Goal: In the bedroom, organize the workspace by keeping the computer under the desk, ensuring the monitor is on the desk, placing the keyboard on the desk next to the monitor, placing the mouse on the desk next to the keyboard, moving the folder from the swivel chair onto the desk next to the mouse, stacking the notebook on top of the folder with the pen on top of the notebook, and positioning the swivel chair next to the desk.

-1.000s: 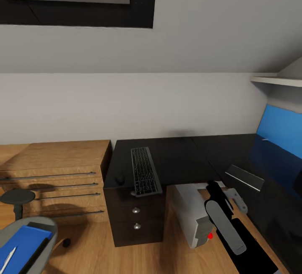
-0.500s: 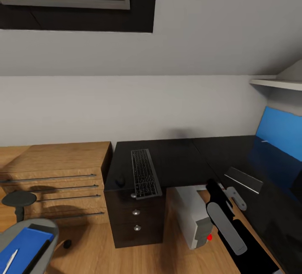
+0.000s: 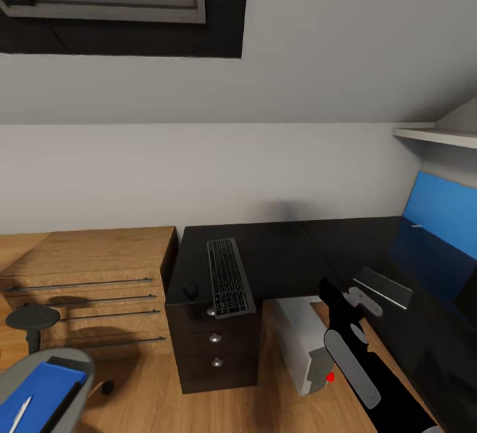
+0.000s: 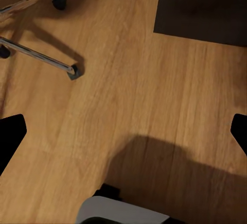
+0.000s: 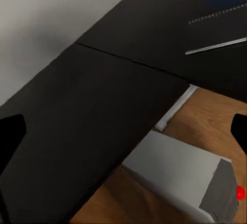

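Note:
The keyboard [image 3: 230,285] lies on the left wing of the black desk [image 3: 285,254], its near end over the edge, and the mouse [image 3: 191,290] sits just left of it. Under the desk stands the computer [image 3: 299,343], red button forward; the right wrist view looks down on the computer [image 5: 180,175] too. At the lower left the swivel chair [image 3: 46,370] carries the blue folder [image 3: 36,394] with the white pen [image 3: 18,413] on it. My right gripper [image 3: 341,297] hovers open over the desk's inner corner above the computer. My left gripper [image 4: 123,134] hangs open over bare floor. Monitor and notebook are out of view.
A light wooden chest of drawers [image 3: 86,274] stands left of the desk's dark drawer unit [image 3: 215,347]. A round dark pad on a post [image 3: 30,319] stands by the chair. The chair's metal legs and casters [image 4: 72,72] spread over the wooden floor.
The head camera has moved, shifting the whole picture a little. My right arm has drawn slightly up and left over the computer. Nothing on the desk or chair has moved.

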Robot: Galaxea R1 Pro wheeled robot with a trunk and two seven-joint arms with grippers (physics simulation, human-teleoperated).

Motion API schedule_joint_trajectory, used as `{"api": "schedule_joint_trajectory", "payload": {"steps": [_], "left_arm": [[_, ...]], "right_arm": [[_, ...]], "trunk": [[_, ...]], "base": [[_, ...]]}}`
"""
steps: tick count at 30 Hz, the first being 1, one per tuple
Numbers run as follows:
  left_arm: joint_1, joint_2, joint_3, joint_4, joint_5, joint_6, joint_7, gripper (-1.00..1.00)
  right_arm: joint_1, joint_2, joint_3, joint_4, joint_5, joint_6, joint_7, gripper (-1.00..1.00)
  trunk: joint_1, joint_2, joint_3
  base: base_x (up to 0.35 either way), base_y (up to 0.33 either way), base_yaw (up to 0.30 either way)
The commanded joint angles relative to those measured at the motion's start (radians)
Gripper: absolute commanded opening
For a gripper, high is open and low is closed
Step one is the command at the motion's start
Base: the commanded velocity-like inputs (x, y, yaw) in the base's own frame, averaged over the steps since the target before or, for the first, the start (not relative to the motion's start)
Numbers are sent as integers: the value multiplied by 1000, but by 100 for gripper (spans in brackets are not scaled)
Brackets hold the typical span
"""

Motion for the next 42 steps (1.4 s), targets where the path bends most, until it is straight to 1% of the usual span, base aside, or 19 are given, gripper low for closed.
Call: {"api": "schedule_joint_trajectory", "payload": {"steps": [1, 3, 6, 7, 8, 9, 10, 11, 12, 13, 14, 19, 20, 22, 23, 25, 32, 42], "left_arm": [[0, 1, -3, -1, 11, -5, 4, 100], [0, 1, -3, -1, 11, -5, 4, 100], [1, 1, -3, -1, 11, -5, 4, 100], [1, 0, -3, -1, 11, -5, 4, 100], [0, 0, -3, -1, 11, -5, 4, 100], [0, 0, -3, -1, 11, -5, 3, 100], [0, 0, -3, -1, 11, -5, 3, 100], [0, 0, -3, -1, 11, -5, 3, 100], [0, 0, -3, -1, 11, -5, 3, 100], [0, 0, -3, -1, 11, -6, 3, 100], [0, 0, -3, -1, 11, -6, 3, 100], [0, 0, -3, -1, 11, -7, 3, 100], [0, 0, -3, -1, 11, -9, 3, 100], [0, 0, -3, -1, 11, -10, 3, 100], [0, 0, -3, -1, 10, -12, 3, 100], [0, 0, -3, -1, 9, -13, 3, 100], [0, 0, -3, -1, 9, -13, 3, 100], [1, 0, -3, -1, 9, -13, 2, 100]], "right_arm": [[-1, -1, 4, 1, 5, 11, 5, 100], [-1, -1, 3, 4, 27, 62, 24, 100], [-1, -1, -1, 8, 47, 153, 73, 100], [-2, -1, -8, 10, 54, 213, 119, 100], [-2, -2, -15, 11, 57, 241, 144, 100], [-2, -3, -82, 11, 64, 368, 257, 100], [-2, -3, -97, 10, 65, 393, 274, 100], [-2, -2, -125, 9, 66, 442, 299, 100], [-3, -2, -137, 8, 66, 465, 309, 100], [-4, -2, -161, 8, 67, 505, 322, 100], [-4, -2, -174, 8, 67, 522, 327, 100], [-6, -1, -256, 7, 61, 568, 341, 100], [-7, 0, -289, -4, 55, 575, 344, 100], [-7, 3, -312, -23, 50, 579, 345, 100], [-4, 11, -339, -58, 45, 586, 346, 100], [-3, 15, -346, -73, 43, 587, 347, 100], [-1, 17, -351, -83, 42, 586, 348, 100], [-1, 25, -351, -83, 42, 583, 348, 100]], "trunk": [[-4, 6, 2], [-11, 20, 9], [-23, 41, 18], [-27, 48, 21], [-31, 55, 24], [-34, 62, 27], [-38, 69, 30], [-42, 76, 34], [-46, 83, 37], [-50, 90, 40], [-54, 97, 43], [-54, 97, 43], [-54, 97, 43], [-54, 97, 43], [-54, 97, 43], [-54, 97, 43], [-54, 97, 43], [-54, 97, 43]], "base": [[0, 0, 0], [0, 0, 0], [0, 0, 0], [0, 0, 0], [0, 0, 0], [0, 0, 0], [0, 0, 0], [0, 0, 0], [0, 0, 0], [0, 0, 0], [0, 0, 0], [0, 0, 0], [0, 0, 0], [0, 0, 0], [0, 0, 0], [0, 0, 0], [2, 0, 0], [221, -102, 0]]}}
